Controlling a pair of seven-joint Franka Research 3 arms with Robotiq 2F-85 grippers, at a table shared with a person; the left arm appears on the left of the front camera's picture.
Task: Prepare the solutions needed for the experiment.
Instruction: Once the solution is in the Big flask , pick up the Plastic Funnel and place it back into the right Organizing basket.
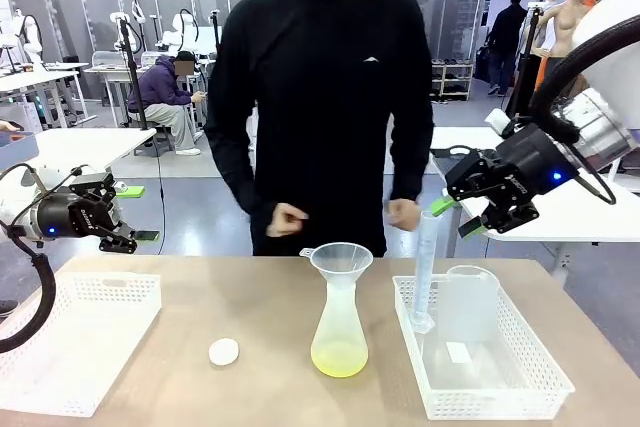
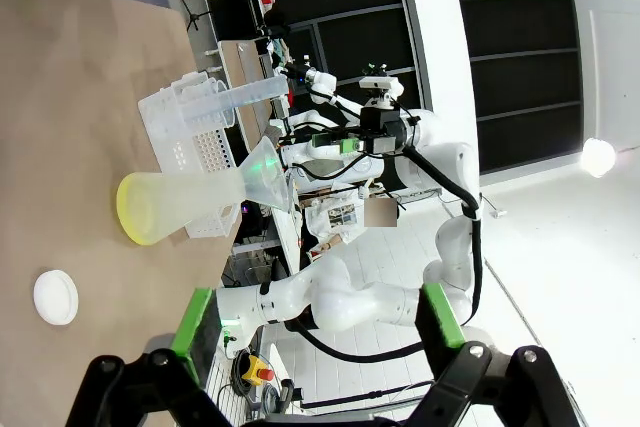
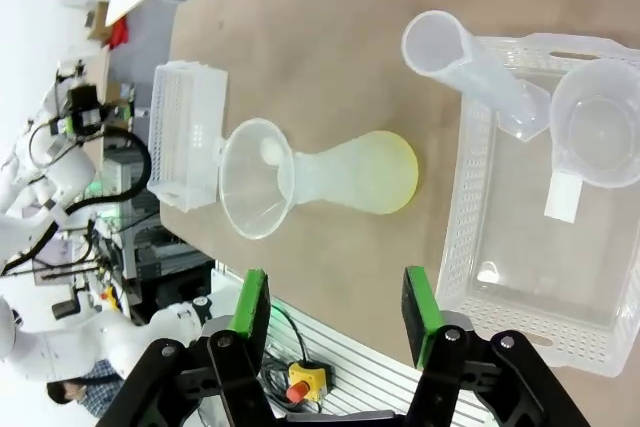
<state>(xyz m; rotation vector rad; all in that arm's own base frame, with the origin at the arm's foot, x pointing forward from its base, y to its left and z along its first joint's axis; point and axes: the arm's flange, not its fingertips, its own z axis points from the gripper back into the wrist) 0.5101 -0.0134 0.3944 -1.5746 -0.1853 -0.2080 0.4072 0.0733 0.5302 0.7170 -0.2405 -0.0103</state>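
above right tray [image 1: 497, 403], right gripper [image 1: 457, 217] parted, empty, apparently clear of cylinder [image 1: 425, 277]; left gripper [image 1: 140, 214] wide open.

Table [image 1: 270, 292]: brown top, one.
Standing or lying directly on it, from the robot's left to right:
- left basket [image 1: 70, 347], white perforated plastic, at the left edge;
- disc [image 1: 224, 351], small, white, round, flat, between left basket and flask;
- flask [image 1: 339, 327], translucent, upright near the middle, with shallow yellow solution [image 1: 339, 359] at its bottom;
- right basket [image 1: 495, 402], white perforated plastic, just beside the flask.
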